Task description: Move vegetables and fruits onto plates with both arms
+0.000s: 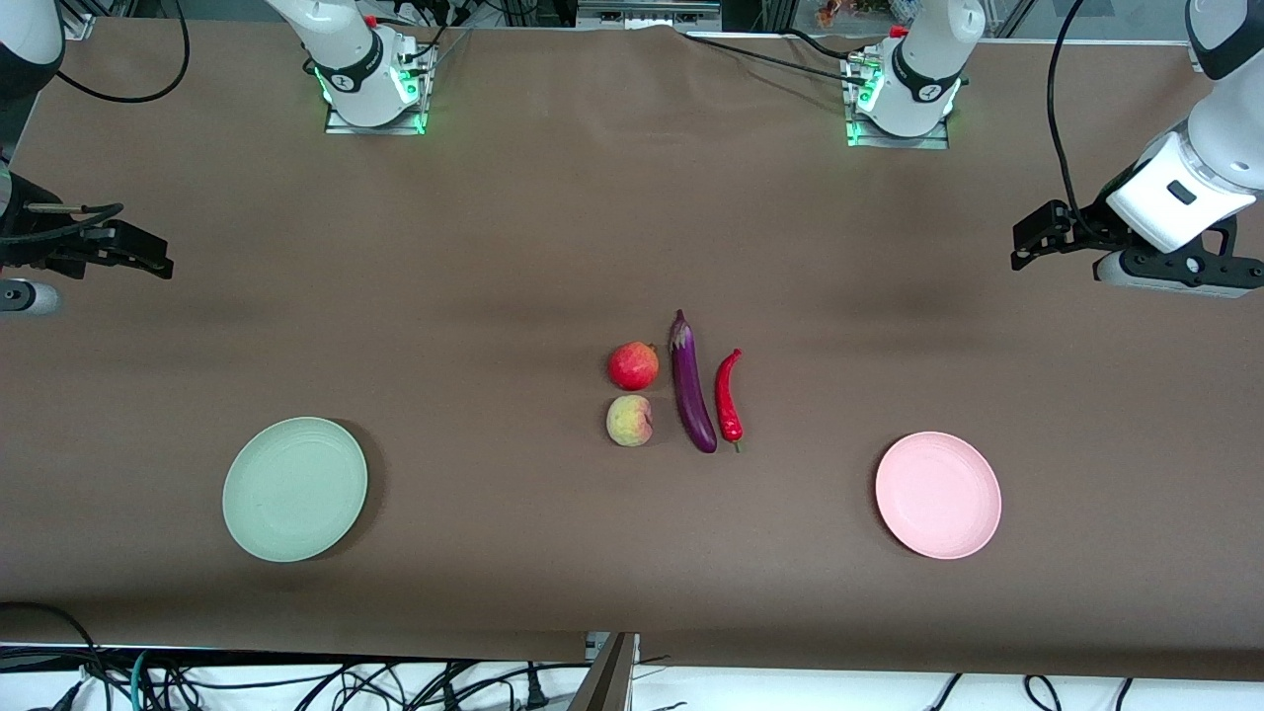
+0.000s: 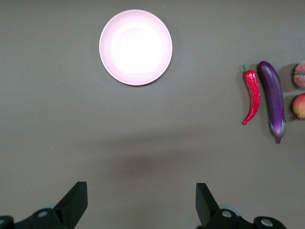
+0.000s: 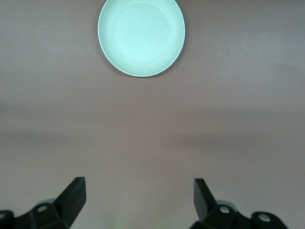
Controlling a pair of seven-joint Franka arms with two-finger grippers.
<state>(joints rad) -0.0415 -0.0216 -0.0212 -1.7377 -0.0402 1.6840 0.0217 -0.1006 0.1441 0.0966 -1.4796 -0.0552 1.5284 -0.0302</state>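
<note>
In the middle of the table lie a purple eggplant (image 1: 692, 383) (image 2: 273, 98), a red chili pepper (image 1: 729, 396) (image 2: 252, 97), a deep red fruit (image 1: 633, 365) (image 2: 299, 105) and a yellowish-green fruit (image 1: 629, 421) (image 2: 300, 74). The pink plate (image 1: 938, 495) (image 2: 136, 47) sits toward the left arm's end, the mint green plate (image 1: 294, 489) (image 3: 141, 37) toward the right arm's end. My left gripper (image 1: 1029, 237) (image 2: 141, 202) hangs open and empty over bare table at its end. My right gripper (image 1: 148, 259) (image 3: 139, 200) hangs open and empty over its own end.
A brown cloth (image 1: 553, 227) covers the whole table. The two arm bases (image 1: 370, 79) (image 1: 904, 94) stand along the edge farthest from the camera. Cables (image 1: 296, 681) lie below the table's near edge.
</note>
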